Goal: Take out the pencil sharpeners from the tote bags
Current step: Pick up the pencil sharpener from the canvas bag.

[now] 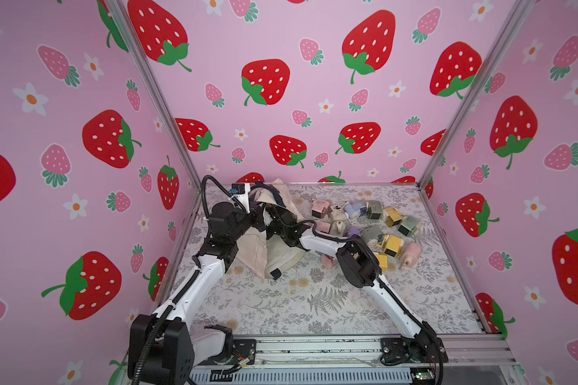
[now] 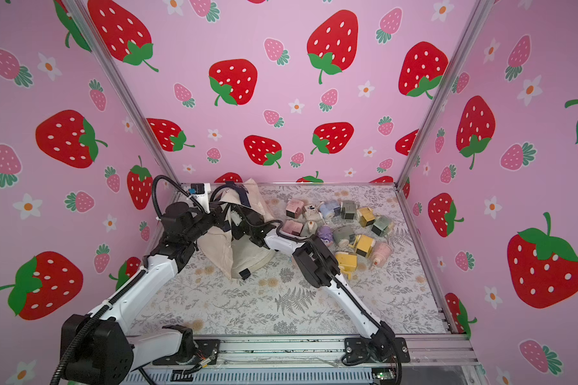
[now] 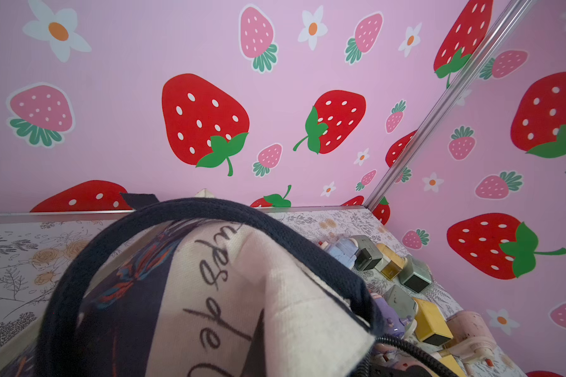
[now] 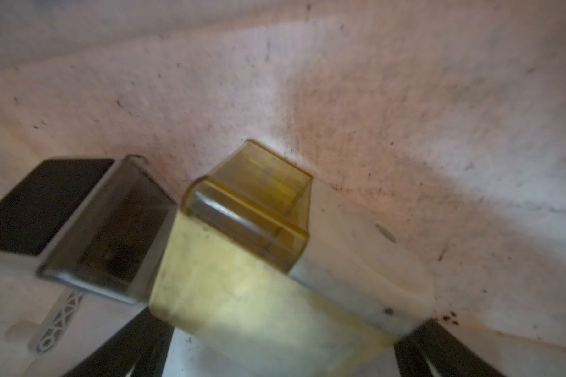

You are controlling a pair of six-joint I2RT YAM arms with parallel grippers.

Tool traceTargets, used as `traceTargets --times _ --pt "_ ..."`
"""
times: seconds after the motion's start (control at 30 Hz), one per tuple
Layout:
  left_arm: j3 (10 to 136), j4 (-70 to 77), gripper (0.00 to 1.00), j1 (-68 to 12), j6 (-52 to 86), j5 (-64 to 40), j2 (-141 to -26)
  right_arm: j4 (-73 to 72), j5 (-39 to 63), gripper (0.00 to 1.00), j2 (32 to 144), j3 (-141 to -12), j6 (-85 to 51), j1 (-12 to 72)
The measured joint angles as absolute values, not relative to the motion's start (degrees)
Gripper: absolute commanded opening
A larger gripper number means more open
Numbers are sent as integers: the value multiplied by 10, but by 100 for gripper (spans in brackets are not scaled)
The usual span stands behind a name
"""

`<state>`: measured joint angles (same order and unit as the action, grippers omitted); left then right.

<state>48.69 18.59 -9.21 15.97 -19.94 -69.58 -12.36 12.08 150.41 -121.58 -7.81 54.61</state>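
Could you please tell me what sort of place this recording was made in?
Probably a robot test cell: strawberry-print backdrop walls on an aluminium frame, a floral tabletop, and two arms bolted to a front rail.

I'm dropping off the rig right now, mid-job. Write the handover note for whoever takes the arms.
Left gripper: shut on the tote bag at its mouth, holding the mouth up.
Right gripper: open, deep inside the bag, straddling a yellow sharpener; whether it touches it is unclear.
Done: a dozen or more sharpeners lie piled on the table, on the right arm's side of the bag.
Left to do: at least the yellow one and a grey sharpener beside it are in the bag; more may be hidden.
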Motion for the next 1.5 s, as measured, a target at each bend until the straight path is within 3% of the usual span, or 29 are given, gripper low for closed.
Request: traceTargets --times 0.17,0.37,0.77,0.93,1.5 --pt "487 187 0 -91 164 -203 -698 -122 117 99 1536 -1266 -100 548" --pt "495 190 0 -89 168 -229 -714 -124 -30 99 1545 -1280 -150 549" --pt "496 182 0 -99 158 -244 -714 -183 -195 99 1408 -1031 -125 546" --pt "497 181 0 -100 158 -245 -714 -204 -197 99 1386 -1001 -116 546" --pt "497 177 0 -100 156 -245 -714 -134 -65 99 1386 -1002 -119 548"
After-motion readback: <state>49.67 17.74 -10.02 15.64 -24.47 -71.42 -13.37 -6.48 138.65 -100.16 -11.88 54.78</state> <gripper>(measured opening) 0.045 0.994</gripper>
